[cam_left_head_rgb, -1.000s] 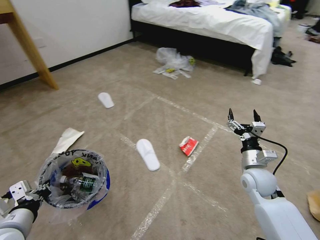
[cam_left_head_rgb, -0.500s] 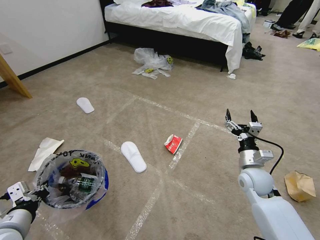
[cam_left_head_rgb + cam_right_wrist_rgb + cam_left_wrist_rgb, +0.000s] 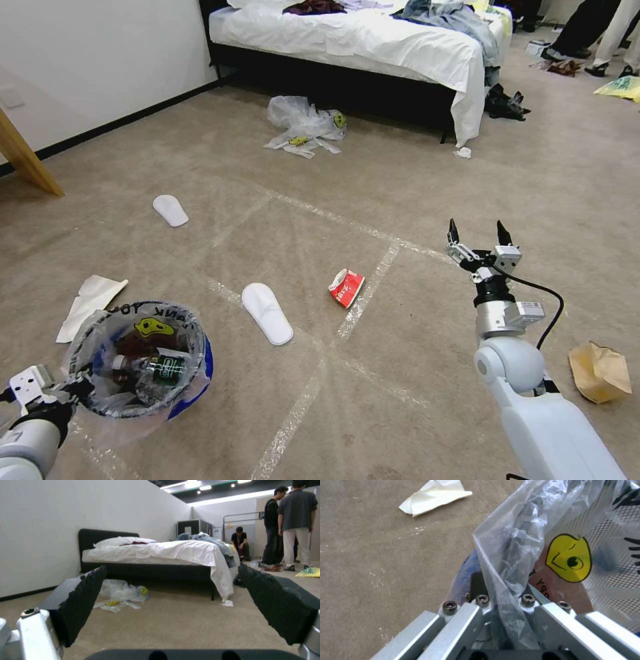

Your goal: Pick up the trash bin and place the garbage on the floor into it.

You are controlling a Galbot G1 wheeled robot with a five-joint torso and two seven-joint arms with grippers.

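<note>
At the far left of the head view, the left gripper is seen low beside the robot, its jaws clamped on the rim of the trash bin. In the left wrist view the rim and the clear plastic liner are pinched between the metal fingers, and the yellow face printed on the bag is seen just past them. The bin is held above the beige carpet, and a small bottle is seen lying inside it with other litter.

Just beyond the bin, a flat piece of white paper lies on the carpet. Farther off, a white slipper is seen on its own, and a second white slipper rests nearer, beside a clear tape line. A heap of clear plastic bags is found beside the long side of the bed.

Near the middle, a crushed red carton lies touching a tape line. To its right, the right gripper is held raised above the carpet, pointing forward, its jaws spread wide with nothing between them; in the right wrist view the two black ridged pads are seen well apart.

A small white crumpled scrap lies by the bed's corner. At the far right, a crumpled brown paper bag is seen on the carpet beside the right arm.
</note>
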